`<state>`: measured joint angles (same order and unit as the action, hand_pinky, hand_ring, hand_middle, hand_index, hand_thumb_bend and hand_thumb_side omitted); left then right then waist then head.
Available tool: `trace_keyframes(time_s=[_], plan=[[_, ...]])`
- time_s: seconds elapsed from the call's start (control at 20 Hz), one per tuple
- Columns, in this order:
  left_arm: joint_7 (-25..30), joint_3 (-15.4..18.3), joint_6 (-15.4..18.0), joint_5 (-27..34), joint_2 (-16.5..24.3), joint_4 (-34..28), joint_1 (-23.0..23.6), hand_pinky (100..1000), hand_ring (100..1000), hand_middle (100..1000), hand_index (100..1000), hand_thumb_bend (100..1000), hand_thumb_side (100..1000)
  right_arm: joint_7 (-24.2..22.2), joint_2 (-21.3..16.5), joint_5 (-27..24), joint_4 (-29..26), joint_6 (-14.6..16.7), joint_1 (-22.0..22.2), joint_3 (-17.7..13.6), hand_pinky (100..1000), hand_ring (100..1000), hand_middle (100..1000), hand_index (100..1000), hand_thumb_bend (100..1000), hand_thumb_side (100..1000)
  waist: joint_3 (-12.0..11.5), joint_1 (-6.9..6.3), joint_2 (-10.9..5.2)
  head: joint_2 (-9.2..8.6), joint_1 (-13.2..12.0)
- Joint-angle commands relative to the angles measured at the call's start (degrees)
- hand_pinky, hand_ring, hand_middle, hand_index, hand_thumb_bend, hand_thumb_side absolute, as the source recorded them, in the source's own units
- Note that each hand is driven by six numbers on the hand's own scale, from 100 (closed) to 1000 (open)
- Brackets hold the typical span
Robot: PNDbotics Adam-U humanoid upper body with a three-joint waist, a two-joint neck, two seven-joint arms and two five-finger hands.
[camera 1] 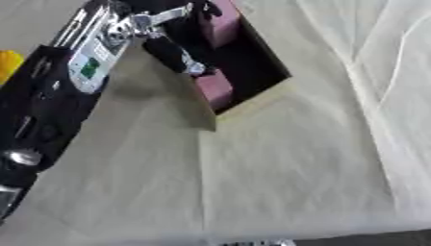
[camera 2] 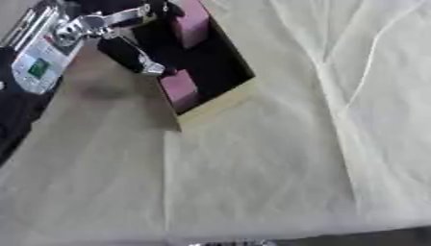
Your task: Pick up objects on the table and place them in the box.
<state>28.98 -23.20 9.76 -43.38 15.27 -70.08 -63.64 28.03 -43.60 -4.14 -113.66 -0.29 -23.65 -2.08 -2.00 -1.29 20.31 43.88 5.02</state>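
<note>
In my left eye view, my left arm [camera 1: 50,96] comes in from the left edge and runs up toward the top, black with silver joints and a white panel bearing a green patch on the forearm. My left hand [camera 1: 172,50] hangs over the far-left part of the box [camera 1: 252,103], a shallow open carton with pale outer walls and a dark inside, lying askew on the cream cloth [camera 1: 286,173]. The fingers [camera 1: 181,60] point down into the box, spread apart, one tip right at a pink block [camera 1: 215,89] that sits in the near corner against the wall. I cannot tell whether that tip is touching the block. A second pink block [camera 1: 223,21] lies at the far end of the box, partly behind the hand. A yellow thing [camera 1: 8,65] shows at the left edge, mostly cut off.

In my right eye view the box interior is clearer. The near block lies along the left wall, the far block stands apart from it near the top edge. One dark fingertip is at the near block's upper end; another is by the far block. My right hand shows in neither view.
</note>
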Motion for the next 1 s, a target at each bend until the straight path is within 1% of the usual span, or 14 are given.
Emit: trace_keyframes(time_s=[0.05, 0.15, 0.3, 0.5, 0.7, 0.85, 1.0], plan=[[-0.1, 0.9, -0.7, 1.6, 2.7, -3.8, -0.7, 795, 776, 751, 891, 518, 440, 0.1, -1.2, -0.1, -0.9, -0.1, 0.1, -0.5, 860, 754, 785, 849, 100, 793, -0.4, -0.42, -1.44, 0.24, 0.0], [0.5, 0.8, -1.1, 2.9, 5.7, -7.7, 0.1, 799, 779, 753, 889, 526, 431, 0.3, -1.7, 0.1, -0.9, -0.1, 1.0, -0.6, 859, 754, 785, 849, 100, 792, -1.2, -0.58, -2.08, 0.24, 0.2], [2.0, 1.8, -2.7, 5.1, 12.0, -13.6, 2.0, 807, 783, 755, 885, 542, 410, 0.7, -2.6, 0.5, -0.9, 0.0, 2.4, -1.1, 859, 755, 785, 849, 100, 791, -2.8, -0.87, -2.96, 0.24, 0.9], [3.3, 4.0, -5.6, 7.3, 19.9, -18.0, 5.9, 817, 790, 763, 885, 560, 387, 1.2, -3.0, 0.8, -0.9, -0.1, 3.9, -1.5, 860, 755, 785, 850, 100, 791, -4.4, -0.59, -3.87, 0.24, 0.8], [3.6, 6.9, -8.1, 7.8, 25.8, -18.8, 9.8, 827, 798, 769, 866, 573, 367, 1.3, -2.9, 1.1, -0.9, 0.0, 4.6, -1.6, 860, 755, 785, 850, 100, 792, -5.1, 0.06, -4.1, 0.24, 0.3], [3.4, 8.4, -9.3, 7.6, 28.4, -17.7, 11.8, 831, 801, 773, 869, 590, 359, 1.5, -2.8, 1.3, -0.9, 0.0, 5.0, -1.7, 860, 755, 785, 850, 100, 792, -5.4, 0.55, -4.07, 0.24, -0.7], [3.2, 9.2, -9.7, 7.0, 29.8, -15.6, 13.3, 836, 805, 778, 876, 596, 355, 1.5, -2.7, 1.4, -0.9, 0.1, 5.2, -1.7, 860, 755, 785, 849, 100, 793, -5.7, 1.02, -4.0, 0.24, -2.2]])
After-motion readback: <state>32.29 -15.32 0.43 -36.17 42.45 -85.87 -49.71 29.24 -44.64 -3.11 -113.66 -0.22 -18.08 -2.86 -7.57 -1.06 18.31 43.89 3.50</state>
